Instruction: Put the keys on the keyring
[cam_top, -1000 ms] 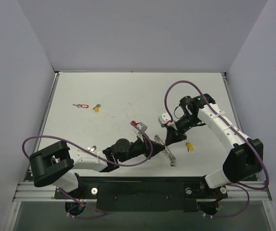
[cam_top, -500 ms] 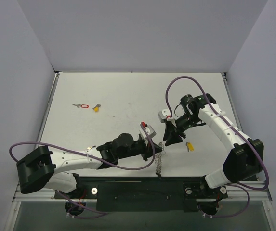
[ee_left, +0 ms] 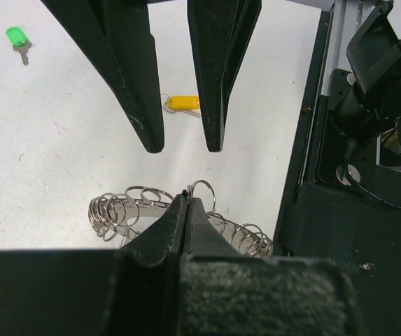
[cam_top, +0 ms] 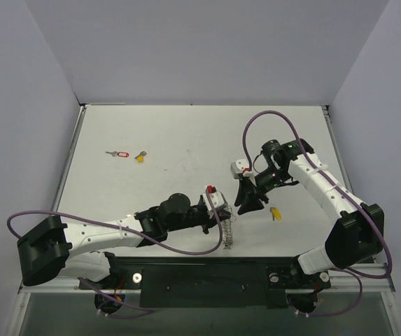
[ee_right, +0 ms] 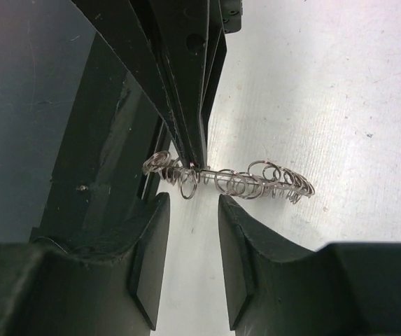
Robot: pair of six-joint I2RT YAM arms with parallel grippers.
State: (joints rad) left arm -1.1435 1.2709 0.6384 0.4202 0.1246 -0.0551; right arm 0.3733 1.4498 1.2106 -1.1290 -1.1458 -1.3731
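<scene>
My left gripper (ee_left: 187, 201) is shut on one link of the keyring (ee_left: 136, 207), a floppy silver loop of small rings that hangs from its tips clear of the table. In the top view the left gripper (cam_top: 228, 212) holds the keyring (cam_top: 229, 234) near the table's front edge. My right gripper (ee_right: 193, 203) is open just in front of the keyring (ee_right: 270, 183), with nothing between its fingers (ee_left: 148, 105). A yellow-headed key (cam_top: 276, 213) lies right of the right gripper (cam_top: 246, 201). A red-tagged key (cam_top: 120, 154) and another yellow key (cam_top: 141, 157) lie at the far left. A green key (ee_left: 17, 36) shows in the left wrist view.
The black mounting rail (cam_top: 207, 273) runs along the near edge, close below the hanging keyring. Purple cables (cam_top: 256, 119) loop over both arms. Walls enclose the table on three sides.
The right gripper has opened and let go of the keyring. The left gripper has turned, carrying the keyring, which now hangs straight down.
</scene>
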